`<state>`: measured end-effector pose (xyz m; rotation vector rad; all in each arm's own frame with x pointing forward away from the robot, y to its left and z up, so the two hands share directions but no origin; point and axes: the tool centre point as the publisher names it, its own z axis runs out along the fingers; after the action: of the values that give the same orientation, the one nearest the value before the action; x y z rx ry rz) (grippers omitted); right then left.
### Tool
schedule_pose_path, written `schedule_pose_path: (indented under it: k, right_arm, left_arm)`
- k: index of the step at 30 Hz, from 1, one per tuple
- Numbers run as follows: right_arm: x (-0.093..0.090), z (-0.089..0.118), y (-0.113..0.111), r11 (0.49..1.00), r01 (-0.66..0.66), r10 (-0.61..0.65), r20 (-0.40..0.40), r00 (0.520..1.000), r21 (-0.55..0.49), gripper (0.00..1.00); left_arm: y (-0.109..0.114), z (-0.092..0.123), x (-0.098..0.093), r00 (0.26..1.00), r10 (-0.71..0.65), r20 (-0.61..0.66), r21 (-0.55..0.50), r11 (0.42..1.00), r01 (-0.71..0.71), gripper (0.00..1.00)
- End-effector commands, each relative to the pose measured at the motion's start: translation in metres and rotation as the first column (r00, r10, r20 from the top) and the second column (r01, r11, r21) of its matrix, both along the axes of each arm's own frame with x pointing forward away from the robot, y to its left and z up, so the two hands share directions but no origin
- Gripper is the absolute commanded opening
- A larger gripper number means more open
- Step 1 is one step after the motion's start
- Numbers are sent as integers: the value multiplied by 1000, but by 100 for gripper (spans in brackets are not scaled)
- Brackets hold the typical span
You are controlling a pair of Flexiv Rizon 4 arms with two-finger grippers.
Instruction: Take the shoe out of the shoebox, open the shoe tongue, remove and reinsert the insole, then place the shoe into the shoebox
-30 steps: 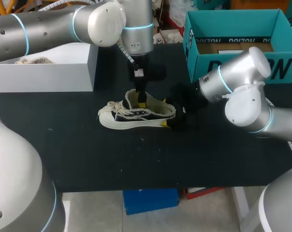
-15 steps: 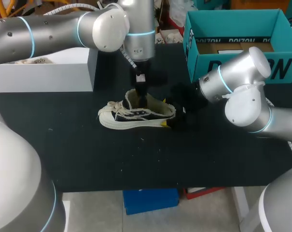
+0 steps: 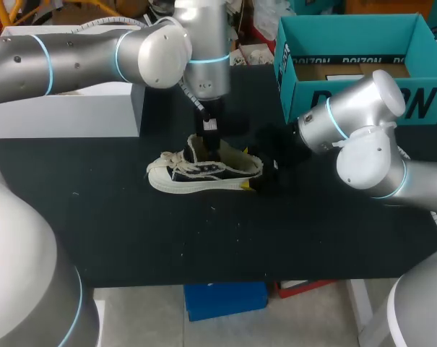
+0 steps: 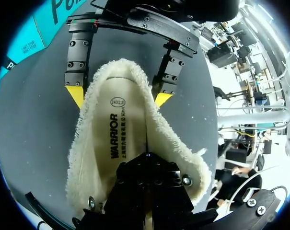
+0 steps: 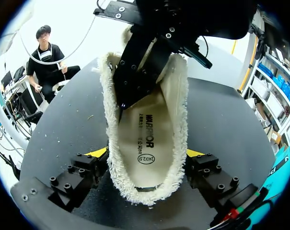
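A cream low-top shoe (image 3: 204,173) with a fuzzy collar lies on the black table (image 3: 312,231), toe to the left. My right gripper (image 3: 251,170) stands at the heel, and its yellow-tipped fingers (image 5: 98,153) touch the collar from both sides, so it is shut on the shoe (image 5: 149,139). My left gripper (image 3: 213,148) comes down from above into the shoe's mouth. Its black fingers (image 4: 147,160) are shut together over the printed insole (image 4: 117,139). Whether they pinch anything is hidden.
A teal shoebox (image 3: 355,69) stands open at the back right, close behind my right arm. A white box (image 3: 66,108) sits at the back left, under my left arm. Bare black table lies in front of the shoe.
My left arm's wrist has moved down a little, with its fingertips still inside the shoe. The shoe and my right arm have stayed in place.
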<state>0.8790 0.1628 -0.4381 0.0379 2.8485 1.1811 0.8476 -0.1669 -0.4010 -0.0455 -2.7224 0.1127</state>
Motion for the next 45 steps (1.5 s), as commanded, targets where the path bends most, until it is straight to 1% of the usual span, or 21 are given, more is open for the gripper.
schedule_pose_path:
  k: [1,11,20,29,30,31,32,33,34,35,36,39,40,42,45]
  right_arm:
    - [0,-2,-1,1000,2,-2,0,1000,-3,0]
    - [0,-2,-1,1000,2,-2,0,1000,-3,0]
    - [0,-2,-1,1000,2,-2,0,1000,-3,0]
    - [0,-2,-1,1000,2,-2,0,1000,-3,0]
    - [0,-2,-1,1000,2,-2,0,1000,-3,0]
    - [0,-2,-1,1000,2,-2,0,1000,-3,0]
    - [0,-2,-1,1000,2,-2,0,1000,-3,0]
    - [0,-2,-1,1000,2,-2,0,1000,-3,0]
    - [0,-2,-1,1000,2,-2,0,1000,-3,0]
    - [0,-2,-1,1000,2,-2,0,1000,-3,0]
    - [0,-2,-1,1000,2,-2,0,1000,-3,0]
    - [0,-2,-1,1000,2,-2,0,1000,-3,0]
    - [0,-2,-1,1000,2,-2,0,1000,-3,0]
    - [0,-2,-1,1000,2,-2,0,1000,-3,0]
    - [0,-2,-1,1000,2,-2,0,1000,-3,0]
  left_arm:
    - [0,-5,-3,1000,3,4,-1,1000,-3,0]
    - [-1,-11,-11,1000,15,-2,-2,1000,-15,0]
    - [-1,-17,-11,1000,21,15,20,1000,-21,0]
    - [-1,-17,-13,1000,16,22,17,1000,-16,0]
    - [-1,-17,-13,1000,16,24,18,1000,-17,7]
    - [0,-18,-13,1000,16,26,20,1000,-17,17]
    - [0,-19,-13,1000,15,25,25,1000,-16,21]
    - [0,-20,-14,999,13,29,32,999,-14,19]
    - [0,-21,-14,999,11,36,39,999,-12,21]
    - [1,-22,-15,999,9,37,41,999,-11,32]
    - [1,-23,-14,999,8,40,45,999,-10,33]
    - [3,-26,-13,998,5,65,68,998,-9,31]
    - [3,-27,-13,997,4,74,75,997,-9,33]
    - [4,-28,-13,995,-4,95,91,996,-5,39]
    - [6,-32,-13,988,-3,153,130,991,-17,36]
